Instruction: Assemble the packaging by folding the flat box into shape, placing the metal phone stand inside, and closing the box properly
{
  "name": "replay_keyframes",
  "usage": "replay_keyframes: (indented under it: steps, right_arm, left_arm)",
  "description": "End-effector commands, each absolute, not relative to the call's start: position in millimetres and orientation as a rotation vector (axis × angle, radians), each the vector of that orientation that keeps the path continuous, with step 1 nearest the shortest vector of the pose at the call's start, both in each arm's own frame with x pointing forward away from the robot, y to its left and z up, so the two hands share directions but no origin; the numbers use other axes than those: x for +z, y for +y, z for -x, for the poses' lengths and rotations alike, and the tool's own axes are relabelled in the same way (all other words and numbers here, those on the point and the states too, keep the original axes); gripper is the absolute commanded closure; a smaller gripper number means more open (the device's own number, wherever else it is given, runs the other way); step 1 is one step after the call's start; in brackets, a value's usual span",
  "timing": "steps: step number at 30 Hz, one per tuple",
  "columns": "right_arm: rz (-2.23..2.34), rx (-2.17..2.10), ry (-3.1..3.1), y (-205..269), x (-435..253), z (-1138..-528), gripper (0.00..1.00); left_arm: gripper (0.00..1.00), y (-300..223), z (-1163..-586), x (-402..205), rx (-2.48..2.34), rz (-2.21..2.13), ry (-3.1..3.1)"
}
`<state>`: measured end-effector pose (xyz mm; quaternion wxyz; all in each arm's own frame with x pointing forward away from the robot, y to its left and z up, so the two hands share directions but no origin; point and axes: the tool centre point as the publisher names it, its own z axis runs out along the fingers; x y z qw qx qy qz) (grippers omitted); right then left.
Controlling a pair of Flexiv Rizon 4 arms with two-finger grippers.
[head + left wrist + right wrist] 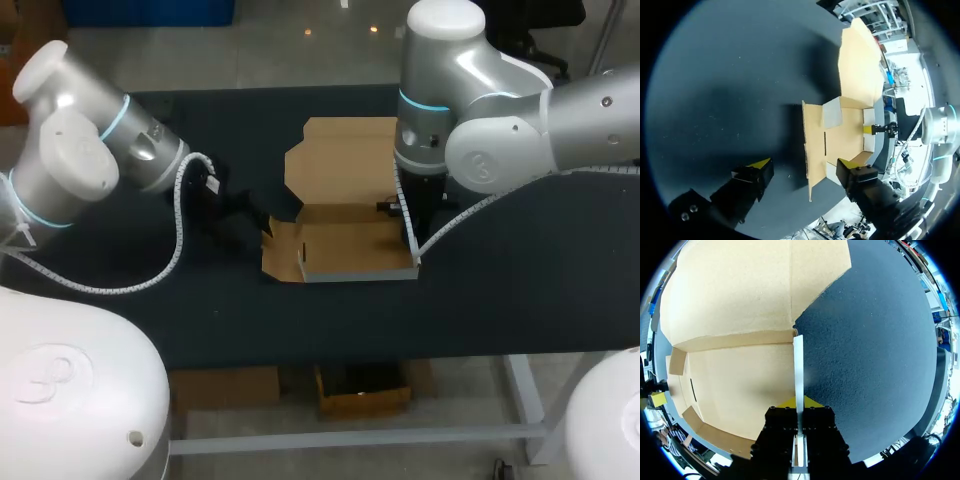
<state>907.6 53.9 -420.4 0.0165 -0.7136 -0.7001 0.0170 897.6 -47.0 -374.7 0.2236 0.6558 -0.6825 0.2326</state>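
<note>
Box: brown cardboard box [345,240], partly folded, inside facing up, around the middle of the dark surface [520,290].
Lid: lid [340,160] laid open and flat on the far side of the box, still joined along the far edge of the base.
Front wall: front wall [360,271] on the near side stands upright, its pale outer face toward the near edge of the surface.
Right wall: right wall [798,365] stands upright; from the right wrist it shows as a thin pale strip seen edge-on.
Left flap: left flap [282,250] folded outward to the left, lying low with its brown inner face up; cannot tell whether it rests fully on the surface.
Right end effector: right end effector [799,402] comes down on the right side of the box, its yellow tips pressed on both faces of the right wall, pinching it.
Right arm: right arm [520,120] comes in from the right and bends down over the far right corner of the box.
Left end effector: left end effector [803,164] low over the surface just left of the box, fingers spread wide and holding nothing; the outer edge of the left flap is just ahead of it.
Left arm: left arm [90,150] comes in from the left, its wrist aimed toward the box.
</note>
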Motion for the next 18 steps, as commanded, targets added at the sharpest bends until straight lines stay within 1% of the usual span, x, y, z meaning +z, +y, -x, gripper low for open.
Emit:
replay_keyframes:
  steps: [1,6,9,11,12,13,15,18]
  right_arm:
    - [2.216,0.053,-2.176,53.8,-420.2,-907.6,1.0]
    - [2.216,0.053,-2.176,53.8,-420.2,-907.6,1.0]
    - [2.216,0.053,-2.176,53.8,-420.2,-907.6,1.0]
    - [2.216,0.053,-2.176,53.8,-420.2,-907.6,1.0]
    - [2.216,0.053,-2.176,53.8,-420.2,-907.6,1.0]
    - [2.216,0.053,-2.176,53.8,-420.2,-907.6,1.0]
    - [2.216,0.053,-2.176,53.8,-420.2,-907.6,1.0]
    - [2.216,0.053,-2.176,53.8,-420.2,-907.6,1.0]
  left_arm:
    - [0.55,-54.4,-906.0,-387.4,0.633,-1.79,-1.874]
    - [0.61,-60.5,-908.0,-392.6,0.628,-1.774,-1.849]
    - [0.68,-65.1,-906.3,-392.4,0.64,-1.778,-1.846]
    - [0.76,-67.6,-904.5,-391.0,0.653,-1.788,-1.849]
    - [0.78,-68.8,-903.4,-389.9,0.666,-1.802,-1.852]
    - [0.83,-69.8,-902.5,-389.1,0.669,-1.813,-1.856]
    - [1.0,-72.1,-900.8,-388.3,0.669,-1.841,-1.863]
    - [1.0,-75.5,-899.6,-386.7,0.651,-1.876,-1.878]
